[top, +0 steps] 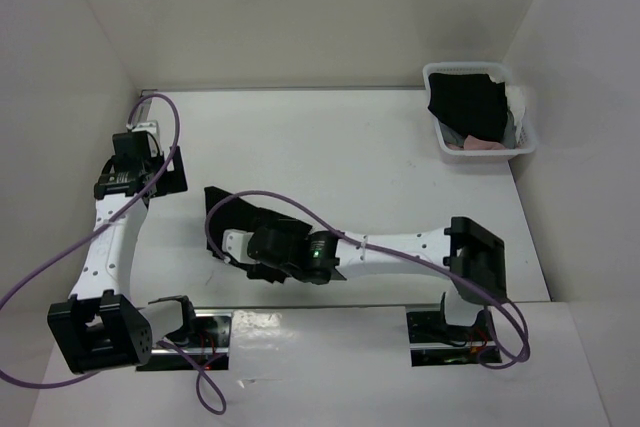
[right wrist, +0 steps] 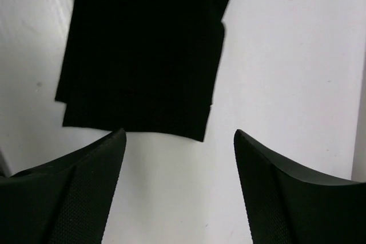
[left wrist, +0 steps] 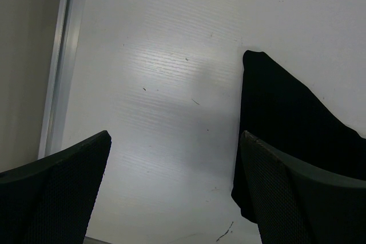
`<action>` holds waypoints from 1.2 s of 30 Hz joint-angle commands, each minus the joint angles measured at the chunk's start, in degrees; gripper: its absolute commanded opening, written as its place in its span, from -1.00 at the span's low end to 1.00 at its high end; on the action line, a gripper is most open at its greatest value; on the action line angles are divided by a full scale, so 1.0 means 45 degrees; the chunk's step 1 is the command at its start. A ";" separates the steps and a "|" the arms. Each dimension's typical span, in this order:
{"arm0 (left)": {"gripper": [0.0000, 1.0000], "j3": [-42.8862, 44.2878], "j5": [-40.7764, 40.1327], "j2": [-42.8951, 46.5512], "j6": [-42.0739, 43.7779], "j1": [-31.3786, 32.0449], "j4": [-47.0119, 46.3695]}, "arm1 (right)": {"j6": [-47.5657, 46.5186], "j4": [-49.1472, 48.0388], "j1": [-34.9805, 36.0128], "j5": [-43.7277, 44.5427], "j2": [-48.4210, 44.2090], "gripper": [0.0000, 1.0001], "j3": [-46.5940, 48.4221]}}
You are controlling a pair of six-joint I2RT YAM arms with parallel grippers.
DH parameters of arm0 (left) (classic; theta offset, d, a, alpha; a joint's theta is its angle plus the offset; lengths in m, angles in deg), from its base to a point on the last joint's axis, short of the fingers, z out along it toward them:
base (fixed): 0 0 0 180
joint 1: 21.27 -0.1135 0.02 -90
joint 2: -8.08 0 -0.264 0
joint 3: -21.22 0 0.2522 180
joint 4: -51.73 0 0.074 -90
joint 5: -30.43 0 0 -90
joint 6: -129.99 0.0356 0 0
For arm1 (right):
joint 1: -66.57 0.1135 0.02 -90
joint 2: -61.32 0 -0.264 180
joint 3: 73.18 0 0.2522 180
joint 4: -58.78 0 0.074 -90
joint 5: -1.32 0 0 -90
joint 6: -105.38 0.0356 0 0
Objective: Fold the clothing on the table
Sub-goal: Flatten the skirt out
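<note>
A small white plastic basket (top: 480, 155) stands in the far right corner, close to where the pale back wall (top: 320, 17) meets the pale right wall (top: 585, 147). In it a black cloth (top: 468, 102) lies bunched and fills most of the far part, with a pink piece (top: 482, 145) at its near edge and a white piece (top: 518, 102) pushed against the right rim. Another pale wall (top: 60, 97) closes the left side.
</note>
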 commanded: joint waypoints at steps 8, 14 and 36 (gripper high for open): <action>1.00 0.0295 0.0251 0.0389 0.0049 -0.0069 -0.0328 | -0.0178 -0.0673 0.1158 0.0574 0.0891 0.67 -0.1119; 1.00 0.0295 0.0133 0.0389 0.0049 -0.0069 -0.0328 | -0.0314 -0.1413 0.1275 0.0730 0.1575 0.67 -0.1606; 1.00 0.0295 0.0133 0.0389 0.0049 -0.0069 -0.0328 | -0.0197 -0.2313 0.1509 0.0710 0.3080 0.48 -0.1607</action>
